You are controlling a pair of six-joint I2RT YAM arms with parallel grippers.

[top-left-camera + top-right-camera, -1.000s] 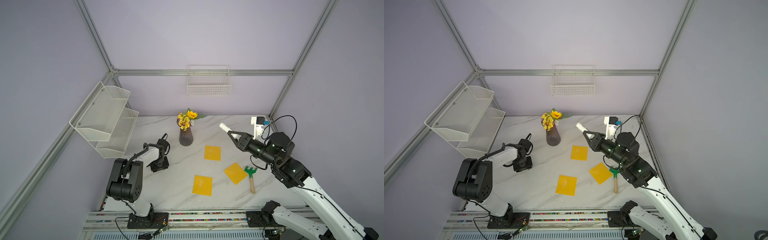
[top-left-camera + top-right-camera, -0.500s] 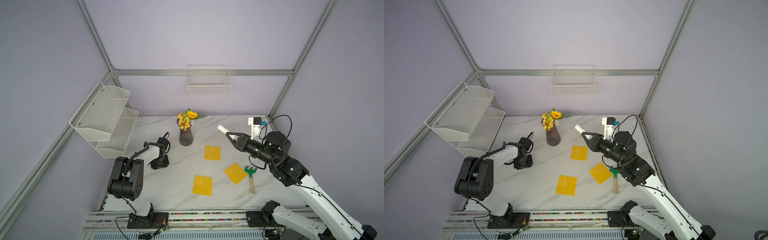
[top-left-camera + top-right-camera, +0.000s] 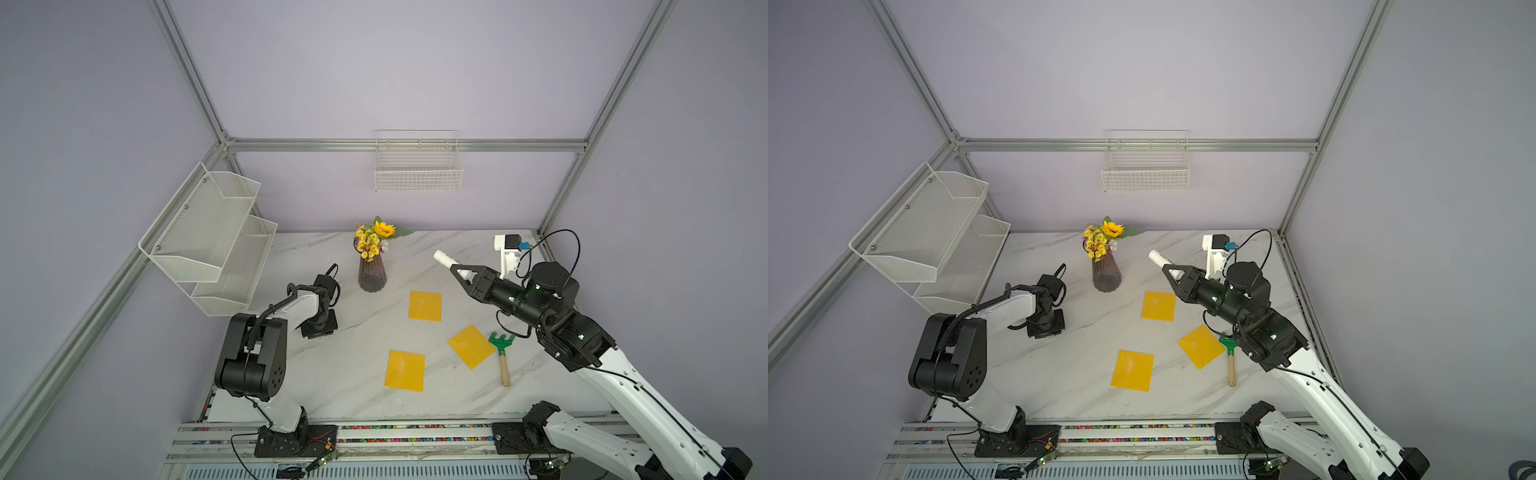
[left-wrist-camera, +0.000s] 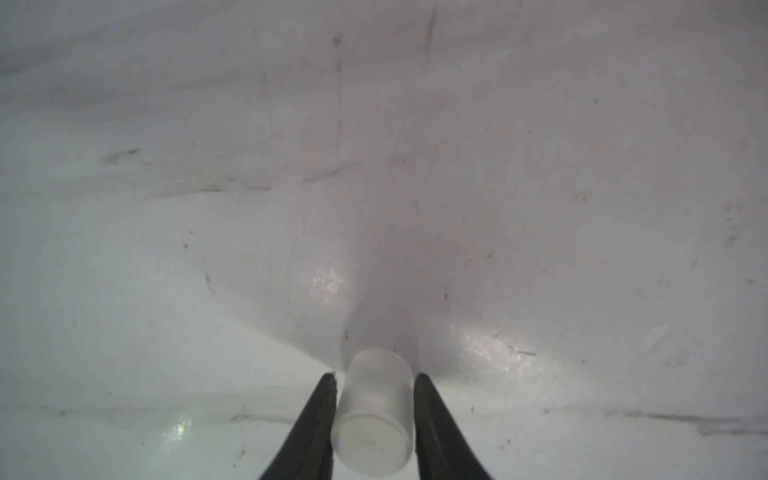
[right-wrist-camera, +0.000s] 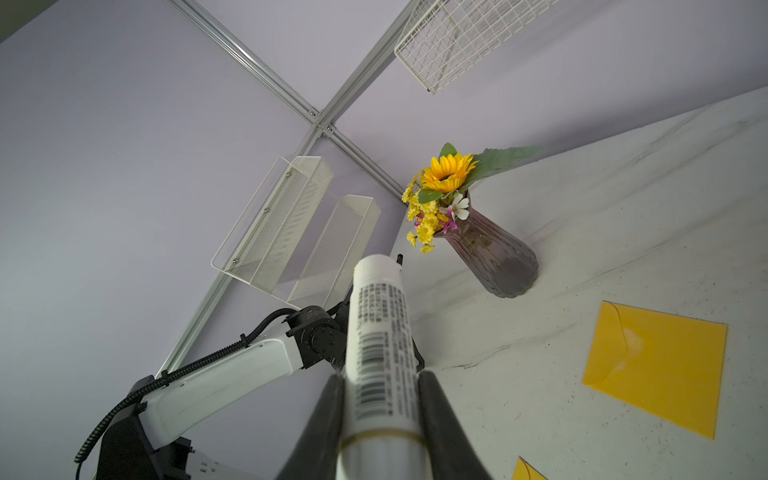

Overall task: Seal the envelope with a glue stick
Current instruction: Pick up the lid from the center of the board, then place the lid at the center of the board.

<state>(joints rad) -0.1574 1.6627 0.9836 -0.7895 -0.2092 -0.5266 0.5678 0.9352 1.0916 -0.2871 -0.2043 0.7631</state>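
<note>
My right gripper (image 3: 462,272) (image 3: 1173,272) (image 5: 380,374) is shut on the glue stick (image 3: 444,259) (image 5: 380,324), a white tube with a dark printed label. It holds the stick above the back right of the table, angled up and to the left. Three yellow envelopes (image 3: 424,306) (image 3: 471,345) (image 3: 404,370) lie flat on the marble; the nearest one (image 5: 656,365) shows its flap folded down. My left gripper (image 3: 318,329) (image 4: 374,376) points down at the table on the left. Its fingers press both sides of a small translucent cap (image 4: 374,415).
A dark vase of yellow flowers (image 3: 372,274) stands at the back middle. A green rake with a wooden handle (image 3: 501,355) lies beside the right envelope. A white mount (image 3: 509,249) holds the camera on my right wrist. A mesh shelf (image 3: 208,241) and a wire basket (image 3: 417,170) hang on the walls.
My right arm has drifted slightly left with the glue stick in its grip. The left arm has stayed almost where it was, low over the table.
</note>
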